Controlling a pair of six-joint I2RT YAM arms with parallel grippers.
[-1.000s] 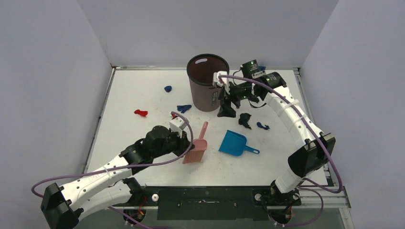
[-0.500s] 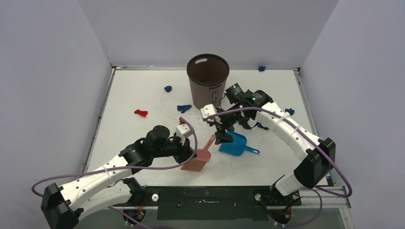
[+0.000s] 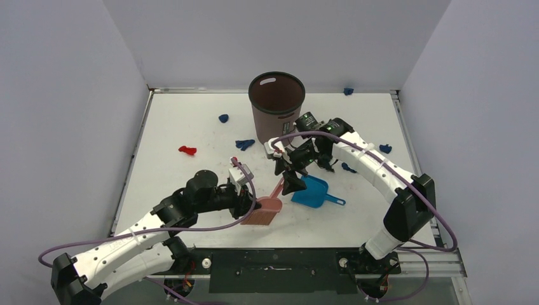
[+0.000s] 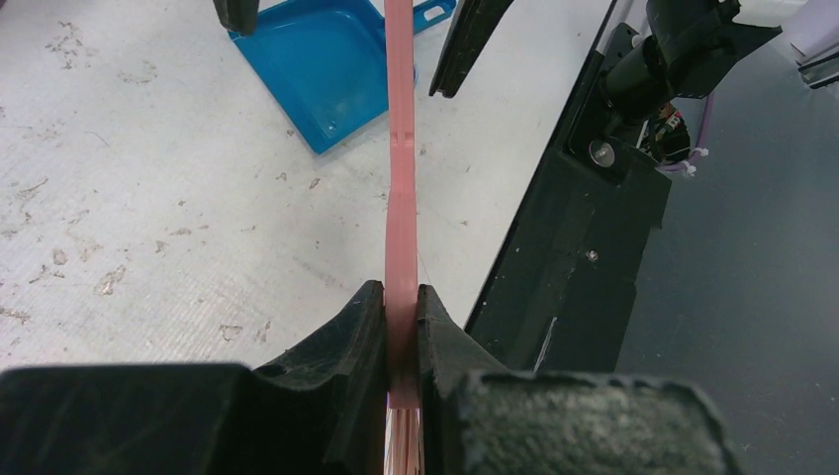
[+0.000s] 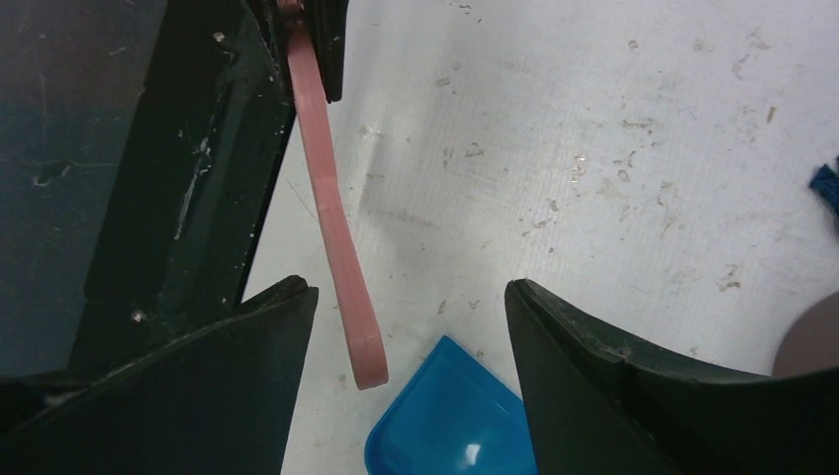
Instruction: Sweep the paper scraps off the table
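While left gripper pinches pink plastic hand brush, wide-open empty right gripper should centre handle before closing.

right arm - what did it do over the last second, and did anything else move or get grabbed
The right tool swung from beside the bin toward the near edge and now hangs open around the handle end of the pink brush, gripping nothing. The left tool, shut on the pink brush, dragged it slightly nearer. Bin, dustpan and the paper scraps left of the bin stayed put.
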